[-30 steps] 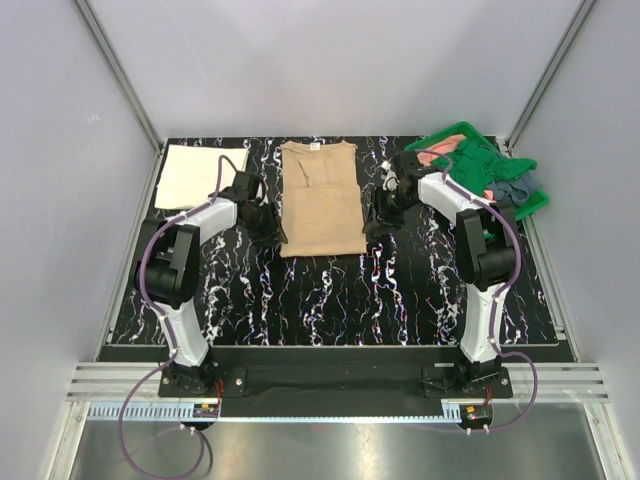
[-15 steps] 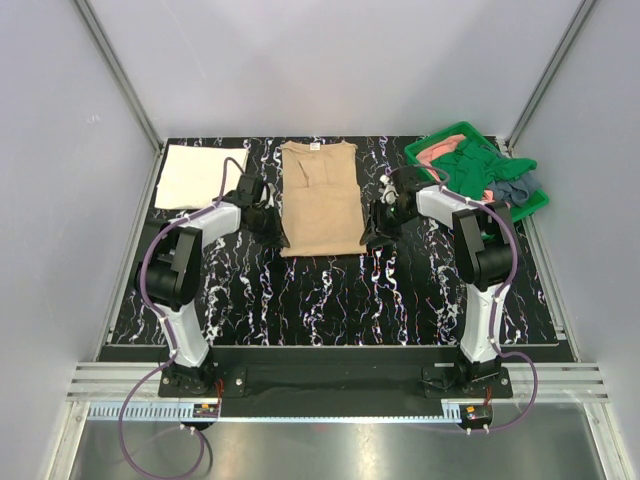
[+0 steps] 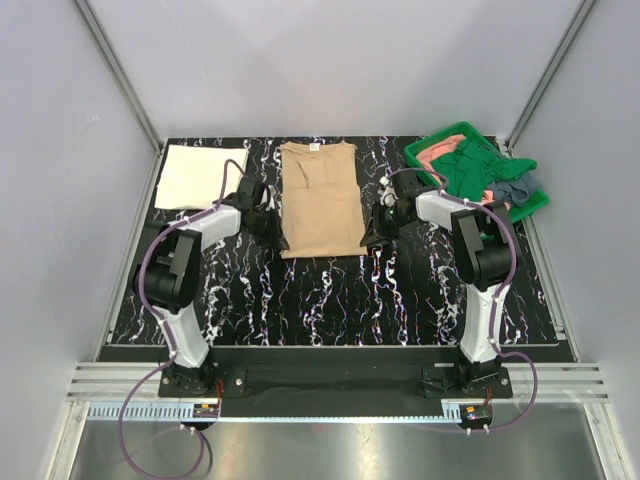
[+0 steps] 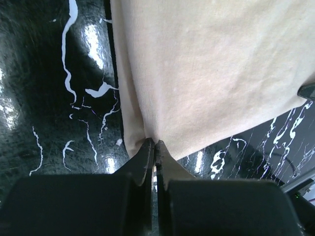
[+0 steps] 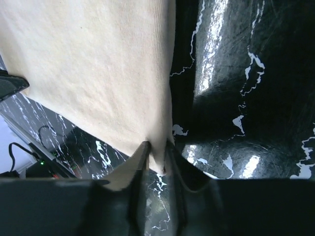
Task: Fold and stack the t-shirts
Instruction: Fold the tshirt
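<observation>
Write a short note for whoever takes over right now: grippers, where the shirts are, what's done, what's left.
Left gripper: shut on the tan t-shirt's left edge, near the hem.
Right gripper: jaws either side of the same shirt's right edge; a firm grip cannot be told.
The tan t-shirt lies flat mid-table, sides folded in. Cream-white t-shirt lies folded at the far left. Dark green, salmon-pink and grey-blue t-shirts sit bunched in the green tray, far right.
Done: cream one. Left: finish the tan fold, stack it, then the three in the tray.
</observation>
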Robot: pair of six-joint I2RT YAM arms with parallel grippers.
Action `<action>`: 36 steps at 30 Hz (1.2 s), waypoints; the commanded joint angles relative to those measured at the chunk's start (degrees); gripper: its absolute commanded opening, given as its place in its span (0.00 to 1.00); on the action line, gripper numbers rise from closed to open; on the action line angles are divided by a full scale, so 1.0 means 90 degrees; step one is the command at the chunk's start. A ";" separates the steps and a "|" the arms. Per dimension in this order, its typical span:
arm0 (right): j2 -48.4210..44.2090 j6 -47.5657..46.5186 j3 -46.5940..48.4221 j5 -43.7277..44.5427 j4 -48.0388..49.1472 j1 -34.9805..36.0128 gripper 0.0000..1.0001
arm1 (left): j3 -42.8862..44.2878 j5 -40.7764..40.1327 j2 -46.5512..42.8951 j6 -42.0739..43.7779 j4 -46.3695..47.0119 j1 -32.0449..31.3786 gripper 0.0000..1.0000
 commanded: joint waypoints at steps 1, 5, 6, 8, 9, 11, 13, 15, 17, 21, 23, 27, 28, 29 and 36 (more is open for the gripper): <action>-0.0400 0.0096 -0.0085 -0.0167 0.0235 0.0050 0.19 | -0.0128 0.0045 -0.0432 -0.0027 0.0152 -0.0045 0.00; -0.0790 0.0164 -0.0163 -0.0069 0.0245 0.0050 0.00 | -0.0207 -0.0140 -0.0861 -0.0164 0.0152 -0.0123 0.00; -0.0869 0.0183 -0.0183 -0.0020 0.0274 0.0050 0.00 | -0.0246 -0.0170 -0.0920 -0.0193 0.0142 -0.0133 0.00; -0.1025 0.0271 -0.0347 -0.0010 0.0362 0.0050 0.00 | -0.0304 -0.0238 -0.1008 -0.0262 0.0152 -0.0133 0.00; -0.1055 0.0320 -0.0416 -0.0058 0.0497 0.0060 0.00 | -0.0334 -0.0258 -0.1009 -0.0272 0.0152 -0.0152 0.00; -0.1113 0.0447 -0.0698 -0.0117 0.0722 0.0079 0.00 | -0.0490 -0.0316 -0.0960 -0.0311 0.0152 -0.0162 0.00; -0.1191 0.0535 -0.0914 -0.0127 0.0898 0.0118 0.00 | -0.0704 -0.0413 -0.0940 -0.0330 0.0190 -0.0221 0.00; -0.1201 0.0564 -0.1207 -0.0127 0.1143 0.0138 0.00 | -0.0947 -0.0492 -0.0999 -0.0350 0.0287 -0.0260 0.00; -0.1172 0.0564 -0.1421 -0.0127 0.1269 0.0138 0.00 | -0.1066 -0.0551 -0.1018 -0.0360 0.0327 -0.0328 0.00; -0.1279 0.0603 -0.1871 -0.0079 0.1602 0.0148 0.00 | -0.1398 -0.0639 -0.1145 -0.0389 0.0425 -0.0406 0.00; -0.1406 0.0623 -0.2125 -0.0001 0.1748 0.0167 0.00 | -0.1505 -0.0678 -0.1223 -0.0418 0.0474 -0.0455 0.00; -0.1631 0.0633 -0.2438 0.0078 0.1827 0.0187 0.00 | -0.1759 -0.0727 -0.1185 -0.0438 0.0532 -0.0484 0.00; -0.1737 0.0623 -0.2497 0.0107 0.1817 0.0187 0.00 | -0.1798 -0.0746 -0.1194 -0.0428 0.0532 -0.0475 0.00; -0.1797 0.0623 -0.2604 0.0165 0.1817 0.0187 0.00 | -0.1828 -0.0746 -0.1214 -0.0438 0.0542 -0.0484 0.00; -0.2294 0.0584 -0.3092 0.0263 0.1817 0.0216 0.00 | -0.2238 -0.0785 -0.1711 -0.0467 0.0523 -0.0514 0.00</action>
